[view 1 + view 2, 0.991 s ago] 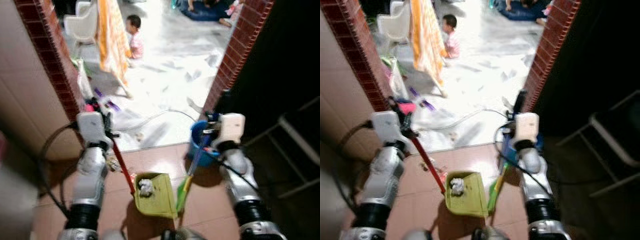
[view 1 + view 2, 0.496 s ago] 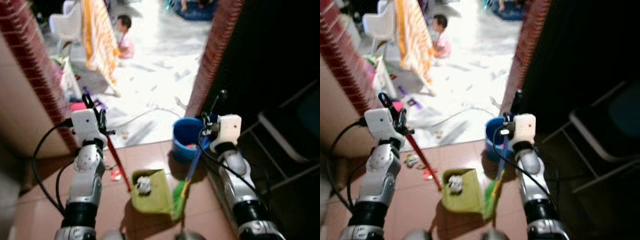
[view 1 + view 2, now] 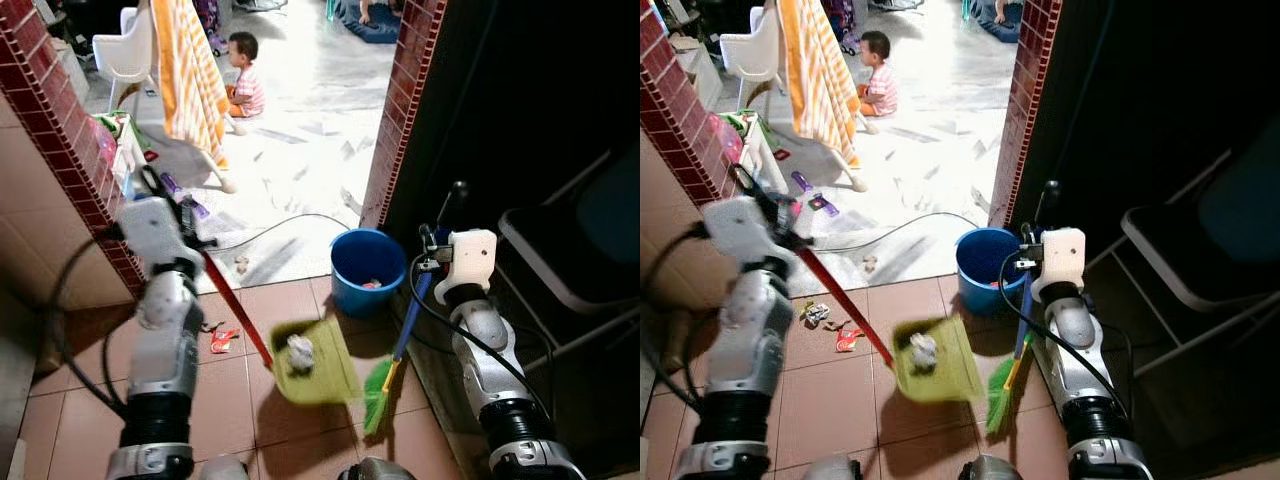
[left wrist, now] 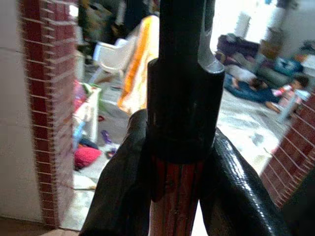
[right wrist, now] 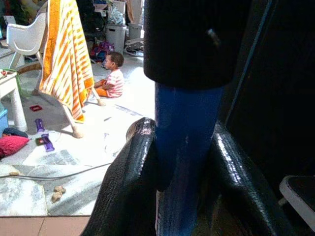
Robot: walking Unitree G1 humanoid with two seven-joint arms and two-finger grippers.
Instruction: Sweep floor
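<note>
A green dustpan [image 3: 318,372] with a red handle [image 3: 236,312] hangs tilted just above the brown tiles, carrying a crumpled white paper [image 3: 300,351]. My left gripper [image 4: 179,147] is shut on the red handle's top end [image 4: 175,196]; its fingers [image 4: 118,189] wrap both sides. My right gripper [image 5: 183,142] is shut on the blue handle [image 5: 185,128] of a broom. The broom's green bristles [image 3: 377,386] rest on the floor to the right of the dustpan. A blue bucket [image 3: 345,272] stands just beyond both.
Scraps of litter [image 3: 818,313] lie on the tiles left of the dustpan. Brick pillars [image 3: 400,110] frame a doorway with a cable [image 3: 290,222] across it. Beyond it a child [image 3: 243,75] sits beside an orange striped cloth [image 3: 190,70]. A folding chair [image 3: 570,260] stands at right.
The camera has swung, shifting the whole scene. The dustpan has lifted slightly off the tiles and tilted, now closer to the bucket. Both grippers keep their hold.
</note>
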